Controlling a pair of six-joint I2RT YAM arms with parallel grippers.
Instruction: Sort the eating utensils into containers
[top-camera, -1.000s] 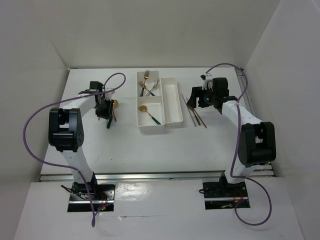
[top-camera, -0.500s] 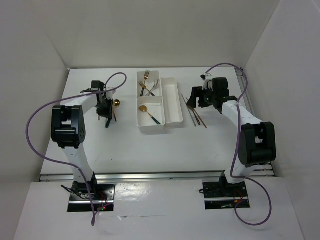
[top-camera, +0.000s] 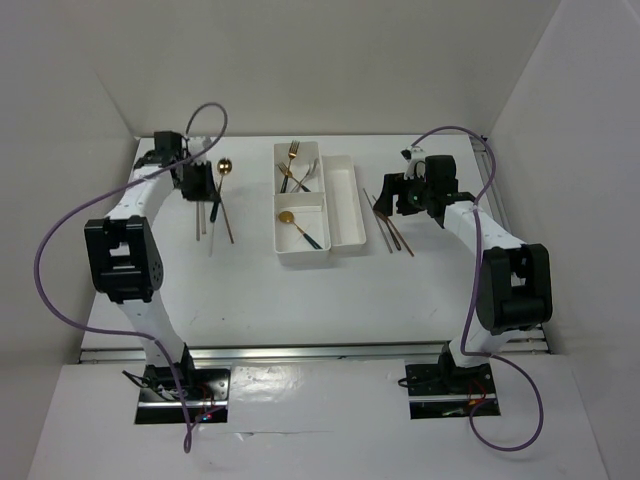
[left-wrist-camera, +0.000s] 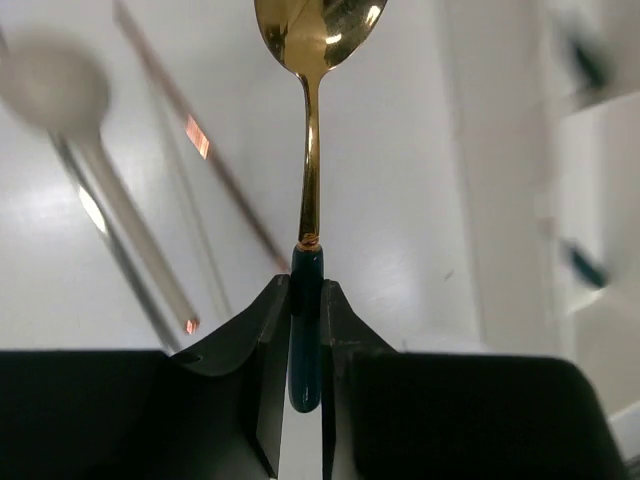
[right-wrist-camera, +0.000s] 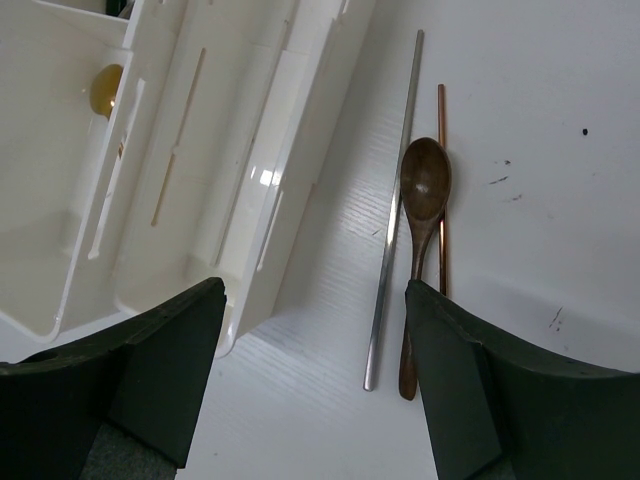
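Left wrist camera first, and we see the left gripper (left-wrist-camera: 305, 300) pinched tight on the dark teal handle of a gold spoon (left-wrist-camera: 310, 170), its bowl pointing to 12 o'clock. Behind it, blurred, a pale spoon (left-wrist-camera: 60, 95) and a brown chopstick (left-wrist-camera: 200, 135) lie on the table (left-wrist-camera: 400, 200). Up on the top external view, we place that gripper (top-camera: 197, 183) at about 10 o'clock from the white tray (top-camera: 345, 215), well apart from it. Forks (top-camera: 292, 165) sit in the tray's far square bin, and a second gold spoon (top-camera: 300, 228) sits in the near one. Over to the right wrist camera: the right gripper (right-wrist-camera: 312, 300) hangs with its fingers spread wide, gripping nothing. At 1 o'clock from it, a brown spoon (right-wrist-camera: 422, 220) lies between a silvery chopstick (right-wrist-camera: 394, 200) and a copper-brown chopstick (right-wrist-camera: 442, 260), near the tray's long side.
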